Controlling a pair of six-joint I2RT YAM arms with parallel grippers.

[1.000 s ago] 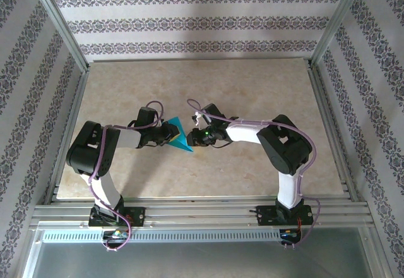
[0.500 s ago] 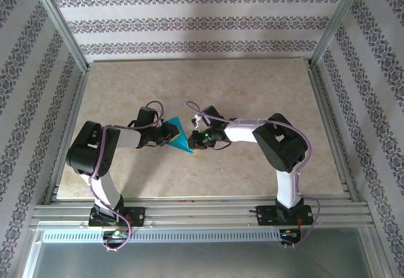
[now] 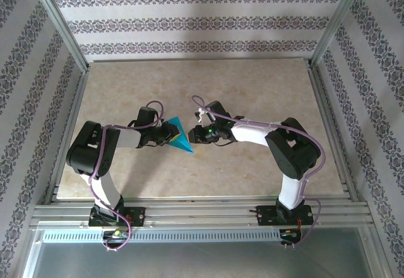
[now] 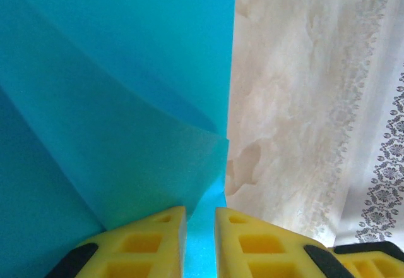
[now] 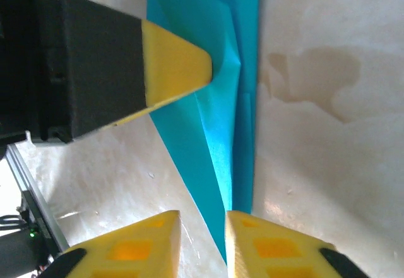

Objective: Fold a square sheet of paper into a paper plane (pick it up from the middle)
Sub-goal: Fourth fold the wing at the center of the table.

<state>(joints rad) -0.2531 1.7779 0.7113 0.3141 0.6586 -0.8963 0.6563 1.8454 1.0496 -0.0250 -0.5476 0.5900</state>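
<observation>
Left gripper (image 4: pixel 201 218) is nearly closed, pressing on the paper plane (image 3: pixel 179 138), which sits just left of centre in the top view. Right gripper (image 5: pixel 203 224) jaws are a narrow slit apart at the plane's tip, not clamped.

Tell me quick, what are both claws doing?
Left claw: a little open, resting on the blue paper.
Right claw: a little open, gripping nothing.

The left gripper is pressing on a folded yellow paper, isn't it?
Not quite. The paper is teal-blue; only the fingers are yellow. The left wrist view shows the left gripper pressing on a folded teal-blue paper.
</observation>
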